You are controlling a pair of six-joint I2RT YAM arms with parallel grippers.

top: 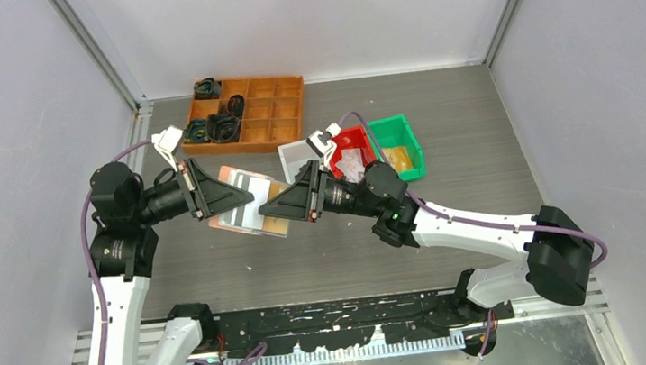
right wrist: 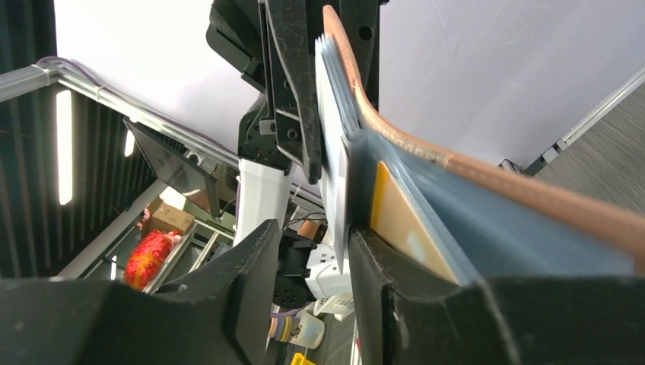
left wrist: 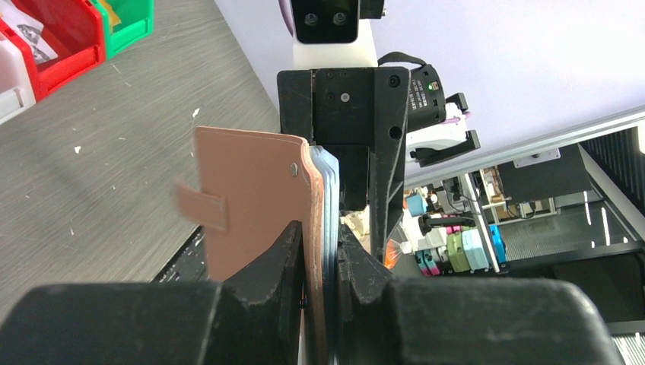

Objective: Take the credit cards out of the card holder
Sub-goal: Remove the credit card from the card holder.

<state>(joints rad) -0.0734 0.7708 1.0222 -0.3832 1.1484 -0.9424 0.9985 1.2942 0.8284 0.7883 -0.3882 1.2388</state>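
Surface: grey brushed table (top: pixel 450 214) walled in by pale panels, with both arm bases at its near edge.
Back of table: an orange compartment tray (top: pixel 283 114) with black items (top: pixel 223 128) in its left cells.
Bins: a white bin (top: pixel 294 154), a red bin (top: pixel 353 136) and a green bin (top: pixel 390 125) stand side by side, just right of the tray.
Card holder: the salmon-pink card holder (left wrist: pixel 243 198) hangs open between the two arms over the middle of the table, and its snap tab (left wrist: pixel 201 207) sticks out from the cover.
Sleeves: bluish clear sleeves (right wrist: pixel 487 228) fan out from the inner face of the cover.
Credit cards: the credit cards (top: pixel 245 211) sit inside the sleeves. The overhead view shows a white one with dark stripes, and the right wrist view shows an orange card (right wrist: pixel 395 220) tucked in a sleeve.
Left gripper: the left gripper (left wrist: pixel 319 251) is clamped on one edge of the card holder, with the cover and sleeves pinched between its fingers.
Right gripper: the right gripper (right wrist: pixel 312 239) faces the left one with its jaws apart. A thin pale sleeve edge runs between them, with a gap on one side, so nothing is pinched.
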